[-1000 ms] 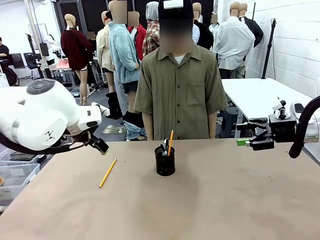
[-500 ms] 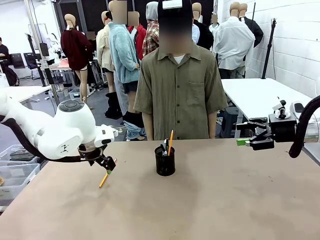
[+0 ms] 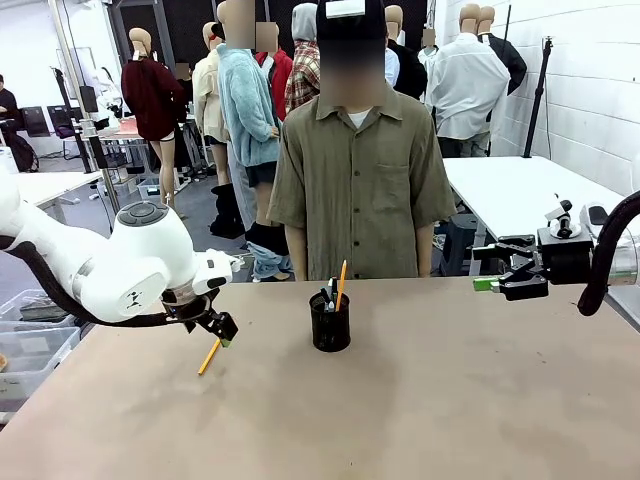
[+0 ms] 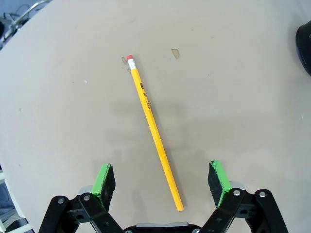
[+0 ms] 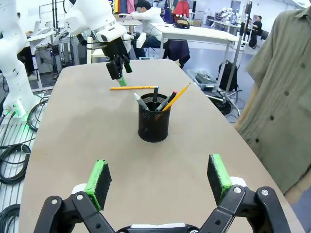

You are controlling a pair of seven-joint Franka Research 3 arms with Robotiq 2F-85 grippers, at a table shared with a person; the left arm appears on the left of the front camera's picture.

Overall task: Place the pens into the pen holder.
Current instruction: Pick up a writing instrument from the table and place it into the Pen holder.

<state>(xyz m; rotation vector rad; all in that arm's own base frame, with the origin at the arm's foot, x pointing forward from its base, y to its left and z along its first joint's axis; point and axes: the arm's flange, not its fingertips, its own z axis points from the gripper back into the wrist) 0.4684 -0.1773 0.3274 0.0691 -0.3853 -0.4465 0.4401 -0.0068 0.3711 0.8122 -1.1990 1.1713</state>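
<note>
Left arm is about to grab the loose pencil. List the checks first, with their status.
1. Left gripper open: ok.
2. Pencil flat on the table, lying between the pads: ok.
3. Nothing else touching it: ok.
4. Pen holder upright, room among its pens: ok.
5. Right gripper open, away from the holder: ok.
6. Gap between pads and table: still a few centimetres.

This is a robotics lab: white robot arms (image 3: 110, 270) at a brown tabletop (image 3: 430, 400), more white work tables (image 3: 530, 200) behind, loose cables (image 5: 12, 158) beside.
</note>
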